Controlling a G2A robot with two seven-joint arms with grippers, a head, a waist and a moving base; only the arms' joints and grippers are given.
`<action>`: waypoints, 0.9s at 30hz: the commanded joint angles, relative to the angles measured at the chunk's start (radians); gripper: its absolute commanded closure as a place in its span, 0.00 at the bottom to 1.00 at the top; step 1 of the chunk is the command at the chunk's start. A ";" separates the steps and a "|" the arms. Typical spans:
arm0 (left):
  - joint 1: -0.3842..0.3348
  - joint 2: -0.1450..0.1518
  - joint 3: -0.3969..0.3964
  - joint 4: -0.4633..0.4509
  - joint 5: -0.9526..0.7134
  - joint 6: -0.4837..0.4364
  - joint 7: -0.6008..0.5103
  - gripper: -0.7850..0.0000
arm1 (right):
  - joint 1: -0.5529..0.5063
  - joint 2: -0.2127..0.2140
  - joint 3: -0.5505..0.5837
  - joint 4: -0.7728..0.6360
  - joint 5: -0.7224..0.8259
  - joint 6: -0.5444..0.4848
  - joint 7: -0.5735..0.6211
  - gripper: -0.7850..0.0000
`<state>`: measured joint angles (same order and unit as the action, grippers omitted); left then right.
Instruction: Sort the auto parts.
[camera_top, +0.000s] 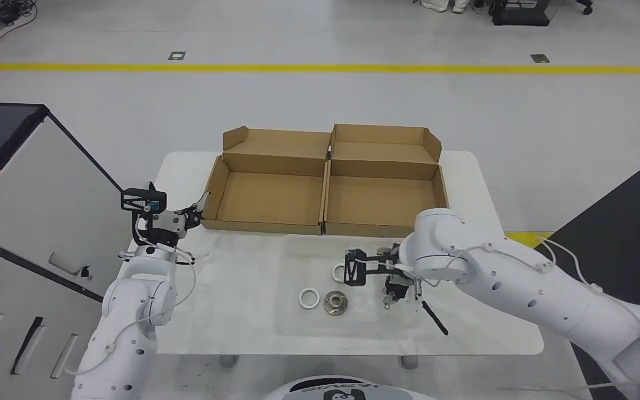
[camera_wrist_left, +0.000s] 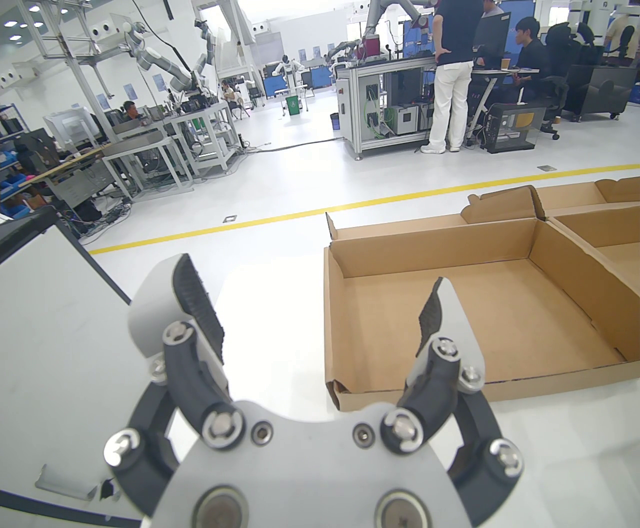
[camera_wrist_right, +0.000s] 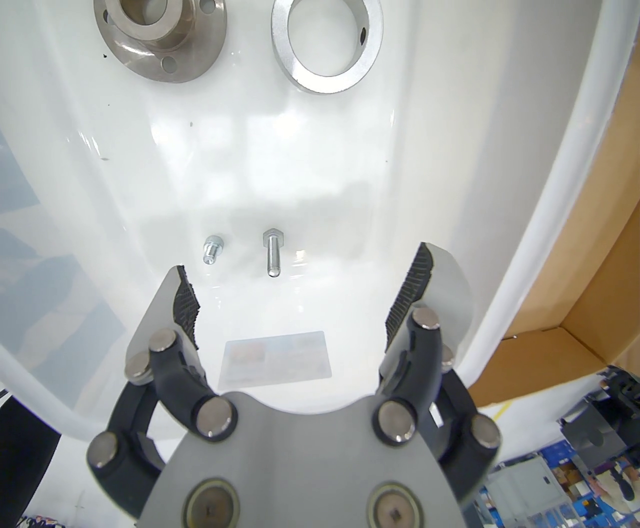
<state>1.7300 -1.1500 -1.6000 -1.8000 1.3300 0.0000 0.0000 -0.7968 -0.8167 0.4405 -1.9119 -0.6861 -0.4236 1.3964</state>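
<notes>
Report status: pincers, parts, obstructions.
Left pincer open beside a cardboard box. Right pincer open over two bolts in the tray. Nothing between them.

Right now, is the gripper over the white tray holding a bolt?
No, the right gripper is open and empty, and the long bolt and the short bolt lie loose on the tray.

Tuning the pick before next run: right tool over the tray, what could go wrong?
1. The long bolt and short bolt lie close together ahead of the open right tool; closing may catch both or flick one away.
2. Both are round and lie on a glossy tray; they may roll or slip.
3. The tray's raised wall runs close beside the tool; a descent could clip it.
</notes>
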 joint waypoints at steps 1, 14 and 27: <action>0.000 0.000 0.000 0.000 0.000 0.000 0.000 0.00 | -0.001 0.000 0.000 0.000 0.001 0.001 0.001 0.51; 0.000 0.000 0.000 0.000 0.000 0.000 0.000 0.00 | -0.017 0.002 0.011 -0.001 0.014 0.005 0.005 0.55; 0.000 0.000 0.000 0.000 0.000 0.000 0.000 0.00 | -0.036 0.005 0.014 0.006 0.015 0.002 0.002 0.60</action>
<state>1.7300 -1.1500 -1.6000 -1.8000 1.3300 0.0000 0.0000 -0.8323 -0.8118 0.4538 -1.9068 -0.6711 -0.4208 1.3990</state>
